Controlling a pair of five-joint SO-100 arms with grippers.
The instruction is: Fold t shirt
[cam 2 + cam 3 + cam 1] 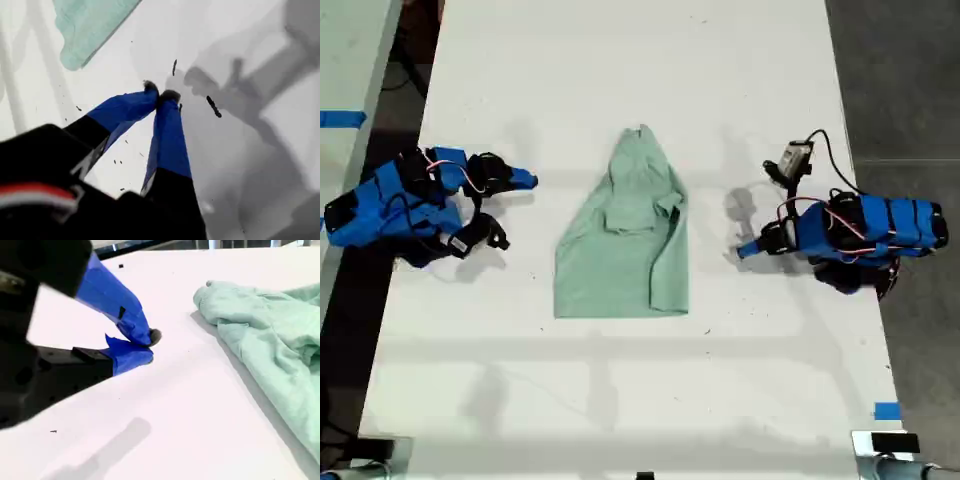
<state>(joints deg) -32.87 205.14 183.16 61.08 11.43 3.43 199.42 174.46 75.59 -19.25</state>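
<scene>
Both arms parked off the cloth, and here's the picture: the t shirt (623, 240) lies mid-table (770, 90), narrow end toward the exterior view's top, straight hem toward its bottom, one side already lapped over the middle. My first gripper (161, 94) has its blue tips pressed together on nothing, hanging over bare white with only a flat corner of the shirt in sight, well apart from it. My second gripper (148, 344) is pinched closed too, empty, low over the table beside the rumpled end of the shirt. I read the two as standing off on opposite flanks so neither snags the fabric. Room? Plenty: wide clear table above and below the shirt, and open strips on both sides for a sweep inward. The hem edge looks flat and easy to get under; the bunched end looks thicker and less tidy
</scene>
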